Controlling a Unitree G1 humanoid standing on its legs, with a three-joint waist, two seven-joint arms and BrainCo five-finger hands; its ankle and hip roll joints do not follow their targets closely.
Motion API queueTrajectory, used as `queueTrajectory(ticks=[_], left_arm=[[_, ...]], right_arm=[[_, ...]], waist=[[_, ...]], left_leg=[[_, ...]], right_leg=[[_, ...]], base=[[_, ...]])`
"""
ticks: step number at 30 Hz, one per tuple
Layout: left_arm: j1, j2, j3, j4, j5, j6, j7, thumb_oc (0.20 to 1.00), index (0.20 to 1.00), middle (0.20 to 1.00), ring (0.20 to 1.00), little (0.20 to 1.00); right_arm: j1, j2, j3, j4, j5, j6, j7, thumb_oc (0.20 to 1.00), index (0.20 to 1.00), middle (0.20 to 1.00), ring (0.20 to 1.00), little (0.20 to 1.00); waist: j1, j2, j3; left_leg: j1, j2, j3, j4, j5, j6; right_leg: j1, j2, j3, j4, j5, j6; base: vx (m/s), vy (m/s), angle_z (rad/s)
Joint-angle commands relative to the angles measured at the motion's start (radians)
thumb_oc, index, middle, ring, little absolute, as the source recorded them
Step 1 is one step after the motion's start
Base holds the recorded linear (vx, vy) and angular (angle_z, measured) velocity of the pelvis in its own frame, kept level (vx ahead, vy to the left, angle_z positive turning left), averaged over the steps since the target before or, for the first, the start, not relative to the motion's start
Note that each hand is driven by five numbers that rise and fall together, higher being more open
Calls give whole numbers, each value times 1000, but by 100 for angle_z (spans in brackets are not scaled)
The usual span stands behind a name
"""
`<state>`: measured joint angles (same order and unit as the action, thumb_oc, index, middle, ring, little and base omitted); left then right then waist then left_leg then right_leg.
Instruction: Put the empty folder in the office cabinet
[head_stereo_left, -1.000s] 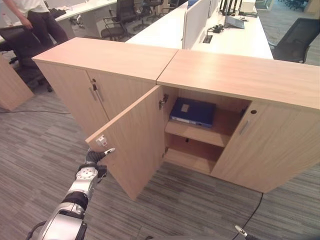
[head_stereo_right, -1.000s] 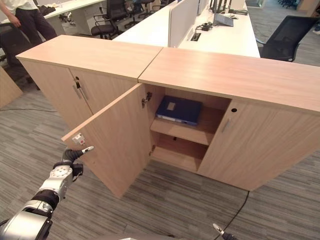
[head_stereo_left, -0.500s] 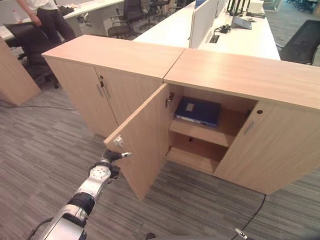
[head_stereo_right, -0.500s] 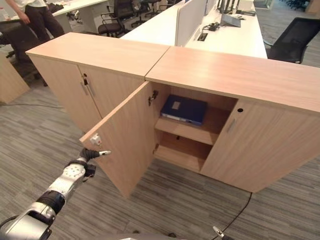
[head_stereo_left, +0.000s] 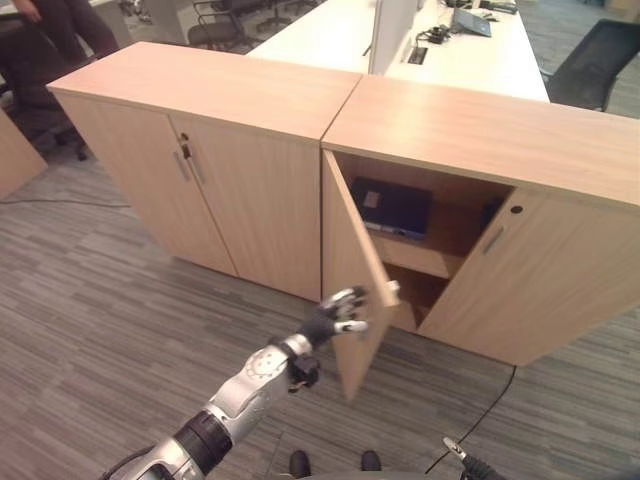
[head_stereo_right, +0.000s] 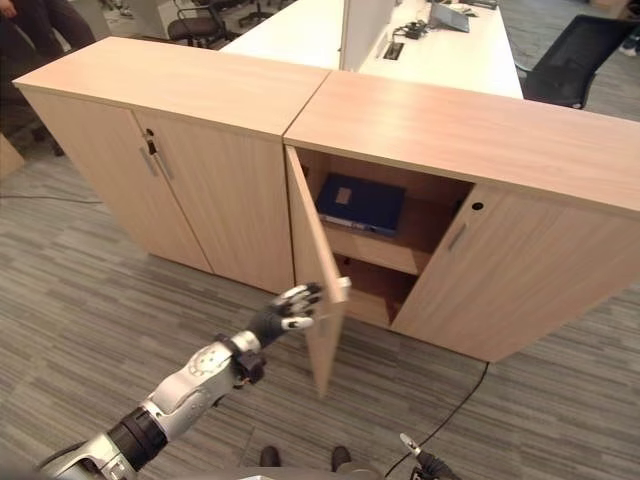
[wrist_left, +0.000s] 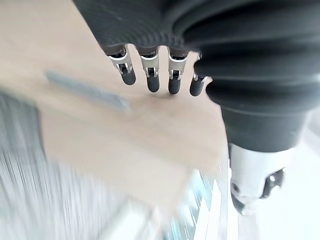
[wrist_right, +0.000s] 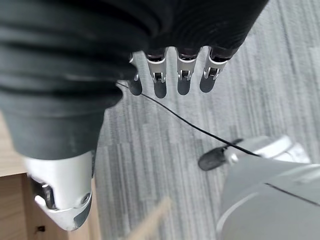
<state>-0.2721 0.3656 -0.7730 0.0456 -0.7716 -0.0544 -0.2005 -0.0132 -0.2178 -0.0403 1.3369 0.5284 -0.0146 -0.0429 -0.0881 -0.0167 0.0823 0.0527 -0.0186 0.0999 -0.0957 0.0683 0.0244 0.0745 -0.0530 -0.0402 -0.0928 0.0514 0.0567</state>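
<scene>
On the cabinet's (head_stereo_left: 470, 130) upper shelf, the blue folder (head_stereo_left: 393, 205) is lying flat.
Beside it the door (head_stereo_left: 350, 275) is standing partly ajar, and the left hand (head_stereo_left: 335, 312) is reaching toward the door's outer face, fingers relaxed, gripping nothing; the right hand (wrist_right: 172, 75) is hanging over the floor, fingers straight.

blue folder (head_stereo_left: 392, 207) flat on upper cabinet shelf (head_stereo_left: 412, 255)

- The left hand (head_stereo_left: 335, 312), fingers straight, pushes against the outer face of the cabinet door (head_stereo_left: 352, 275).
- A dark blue folder (head_stereo_left: 392, 207) lies on the upper shelf (head_stereo_left: 424, 257).
</scene>
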Motion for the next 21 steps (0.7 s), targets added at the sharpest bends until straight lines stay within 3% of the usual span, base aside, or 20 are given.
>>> queueTrajectory(ticks=[1,12,16,21], left_arm=[[-111,-85,31,24,-81,-40,-46,1000,1000,1000,1000,1000],[-40,-59,73,82,-24,-60,-24,1000,1000,1000,1000,1000],[94,-61,240,252,99,-63,52,1000,1000,1000,1000,1000],[248,-1,408,304,259,-70,98,1000,1000,1000,1000,1000]], right_arm=[[-44,-15,36,72,1,-12,-1,1000,1000,1000,1000,1000],[-35,2,43,82,15,-18,-16,1000,1000,1000,1000,1000],[-43,3,16,67,62,-16,-3,1000,1000,1000,1000,1000],[-37,-4,-21,45,93,-30,-8,1000,1000,1000,1000,1000]], waist=[[-22,7,-9],[-16,10,-9],[0,7,-16],[27,3,-19]], left_leg=[[26,35,-26,8,-126,-28],[32,35,-21,8,-132,-29],[34,39,-18,8,-128,-31],[28,42,-22,8,-120,-33]], right_leg=[[22,-30,-26,6,-78,81],[25,-29,-28,6,-81,81],[23,-26,-26,6,-79,75],[23,-23,-33,6,-77,69]], base=[[0,0,0],[0,-1,-1],[-3,-18,-7],[-1,-44,2]])
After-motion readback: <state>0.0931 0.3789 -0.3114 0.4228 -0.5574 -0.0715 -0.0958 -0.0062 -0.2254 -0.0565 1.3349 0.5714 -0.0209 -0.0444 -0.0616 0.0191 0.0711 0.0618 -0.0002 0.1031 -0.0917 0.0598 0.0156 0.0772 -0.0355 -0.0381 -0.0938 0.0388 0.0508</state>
